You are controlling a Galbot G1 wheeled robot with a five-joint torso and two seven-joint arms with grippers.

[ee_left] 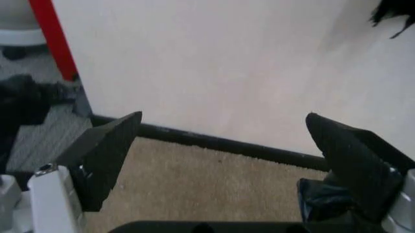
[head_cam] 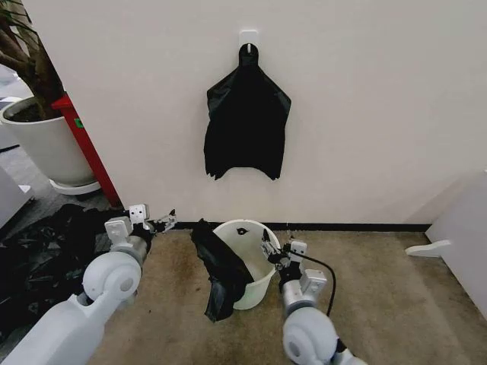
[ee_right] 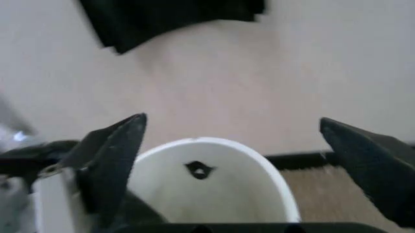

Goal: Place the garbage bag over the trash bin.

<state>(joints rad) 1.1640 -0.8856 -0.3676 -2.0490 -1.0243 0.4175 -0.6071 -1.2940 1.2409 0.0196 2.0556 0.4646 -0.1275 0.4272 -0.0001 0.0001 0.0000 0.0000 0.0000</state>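
The white trash bin stands on the carpet by the wall, tilted a little. The black garbage bag hangs over the bin's left rim and down its outer side to the floor. My left gripper hovers left of the bin, apart from the bag, near the baseboard. In its wrist view the left gripper is open over bare carpet, with a glossy black scrap by one finger's base. My right gripper sits at the bin's right rim. It is open, with the trash bin and its small black mark between the fingers.
A bundle of black bags hangs from a wall hook above the bin. A heap of black plastic covers the floor at the left. A large white plant pot and a red post stand beyond it. A white panel is at the right.
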